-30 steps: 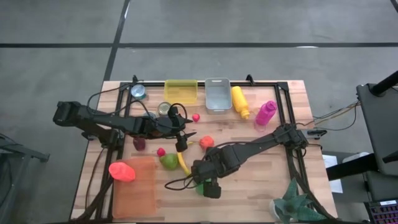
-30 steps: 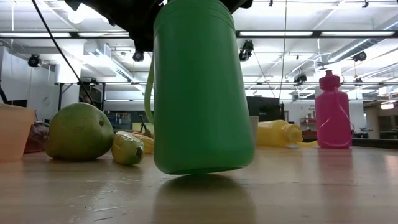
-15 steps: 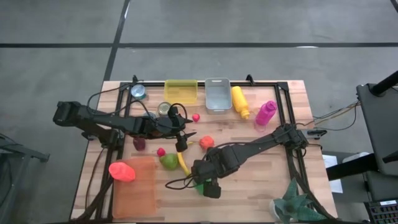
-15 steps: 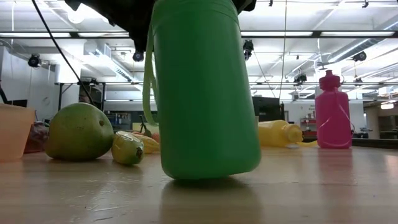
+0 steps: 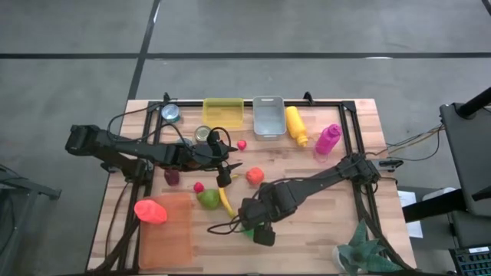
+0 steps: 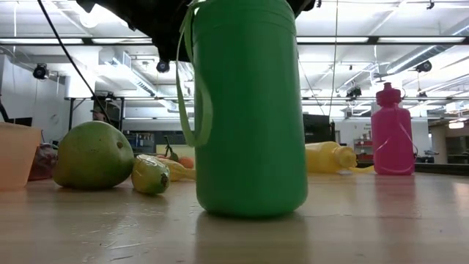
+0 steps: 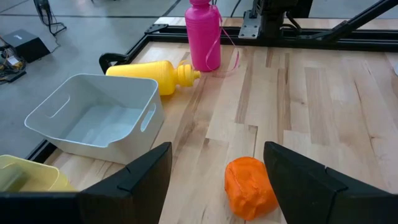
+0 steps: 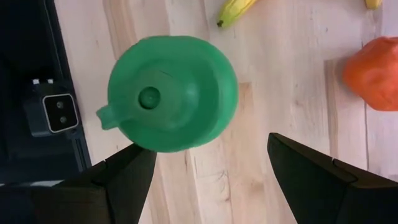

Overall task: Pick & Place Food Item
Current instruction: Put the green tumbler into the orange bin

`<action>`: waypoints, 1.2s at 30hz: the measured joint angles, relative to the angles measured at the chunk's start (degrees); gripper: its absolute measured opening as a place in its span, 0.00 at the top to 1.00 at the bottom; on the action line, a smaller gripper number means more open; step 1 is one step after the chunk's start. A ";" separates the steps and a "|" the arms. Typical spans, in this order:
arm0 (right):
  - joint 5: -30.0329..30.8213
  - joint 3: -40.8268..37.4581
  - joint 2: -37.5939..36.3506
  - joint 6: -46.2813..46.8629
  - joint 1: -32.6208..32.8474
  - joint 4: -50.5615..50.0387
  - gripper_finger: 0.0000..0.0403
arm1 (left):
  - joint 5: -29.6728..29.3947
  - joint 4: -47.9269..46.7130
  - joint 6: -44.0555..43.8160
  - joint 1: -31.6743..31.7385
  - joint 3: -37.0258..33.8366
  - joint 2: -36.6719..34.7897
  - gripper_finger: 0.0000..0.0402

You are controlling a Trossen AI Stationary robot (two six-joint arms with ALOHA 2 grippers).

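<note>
Pale wooden plank table [image 5: 322,230] on a grey floor; the low view looks across it into a workshop with strip lights and ceiling ducts. The right gripper [image 5: 257,230] is near the front middle of the table, above an upright green plastic bottle [image 6: 249,110], a smooth cylinder with a round cap and a thin carry loop on its side. In the right wrist view the 2 dark fingers [image 8: 124,186] stand wide apart, with the bottle top [image 8: 171,93] beyond the left finger's tip; no contact is visible, and the bottle base rests flat on the wood. The left gripper [image 5: 230,167] is at mid-table with its fingers [image 7: 137,180] partly open and holding nothing, and an orange lumpy food item [image 7: 249,186] lies on the wood between and just ahead of them. Behind it a white rectangular plastic bin [image 7: 93,118] with cut-out handles sits beside a yellow bin [image 5: 222,111], with a yellow squeeze bottle [image 7: 155,74] lying on its side and a pink bottle [image 7: 204,34] upright nearby. Left of the green bottle lie a round green fruit [image 6: 91,155] and a banana [image 5: 225,201]. An orange translucent tray [image 5: 165,238] occupies the front left, with a red rounded item [image 5: 149,211] at its corner.
</note>
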 joint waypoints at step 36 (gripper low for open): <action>5.34 -9.37 -7.27 9.37 1.96 -11.64 0.25 | 0.00 -0.15 0.01 0.00 0.00 0.00 0.36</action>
